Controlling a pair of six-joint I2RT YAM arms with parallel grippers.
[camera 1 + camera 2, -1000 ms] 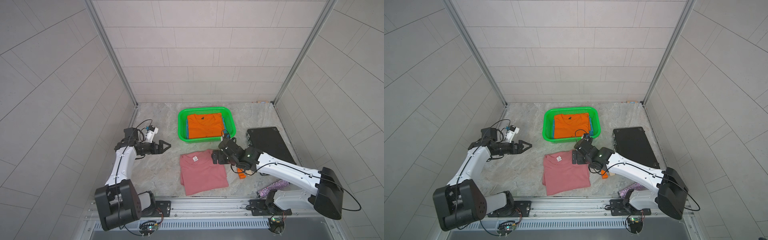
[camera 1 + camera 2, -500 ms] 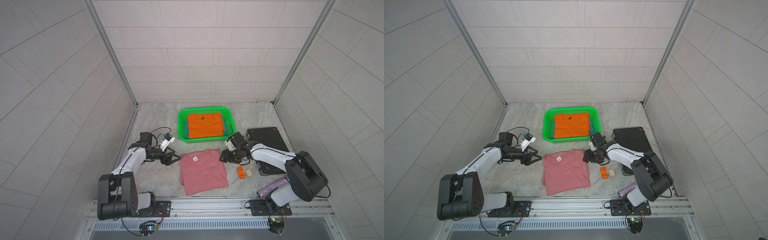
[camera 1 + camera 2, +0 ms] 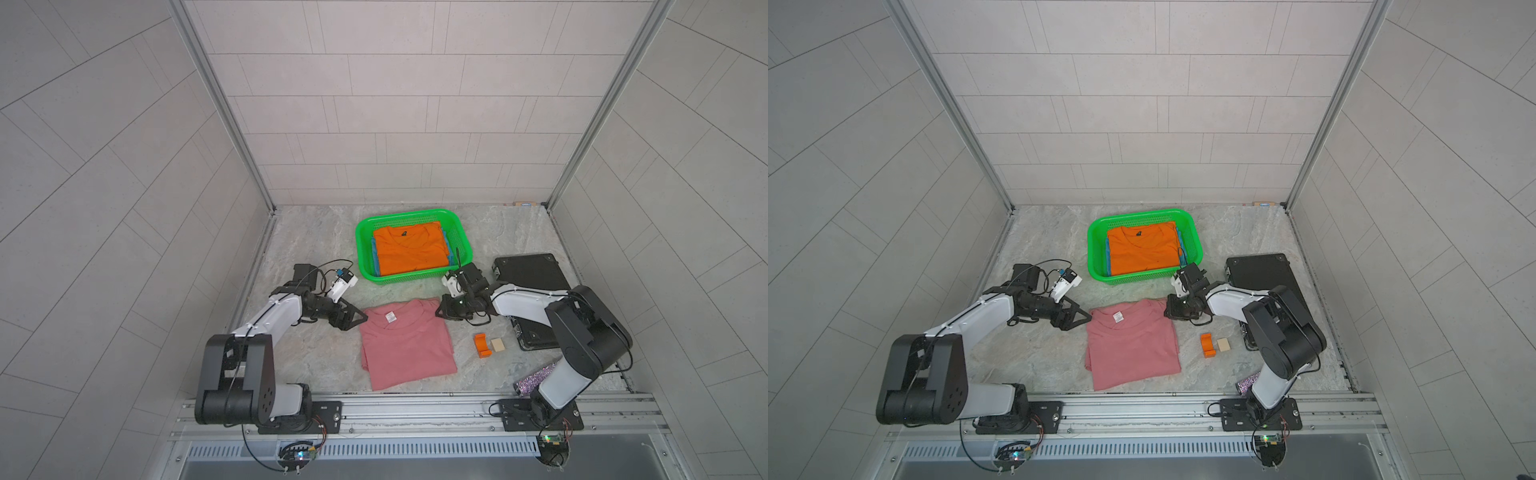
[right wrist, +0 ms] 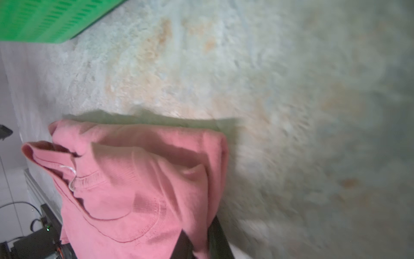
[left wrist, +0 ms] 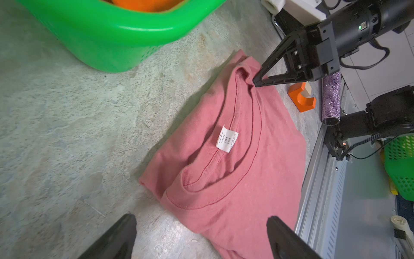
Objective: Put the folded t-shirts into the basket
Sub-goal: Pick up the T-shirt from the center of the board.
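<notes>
A dusty pink folded t-shirt (image 3: 405, 345) lies flat on the table near the front. My right gripper (image 3: 441, 309) is shut on its far right corner; in the right wrist view pink cloth (image 4: 134, 179) is pinched between the jaws of that gripper (image 4: 199, 244). My left gripper (image 3: 359, 319) stands open at the shirt's far left corner, one finger (image 5: 282, 235) over the cloth (image 5: 235, 168), the other over bare table. The green basket (image 3: 409, 214) holds an orange t-shirt (image 3: 409, 249) on top of a blue one (image 3: 375, 259), of which only the edges show.
A flat black case (image 3: 530, 286) lies right of the basket, under my right arm. A small orange block (image 3: 482, 345) and a wooden block (image 3: 498, 344) sit just right of the pink shirt. A purple glittery roll (image 3: 536, 379) lies by the front rail.
My right gripper has closed on the pink shirt's far right corner, and that arm's elbow has folded back. My left gripper has moved right and forward to the shirt's far left corner.
</notes>
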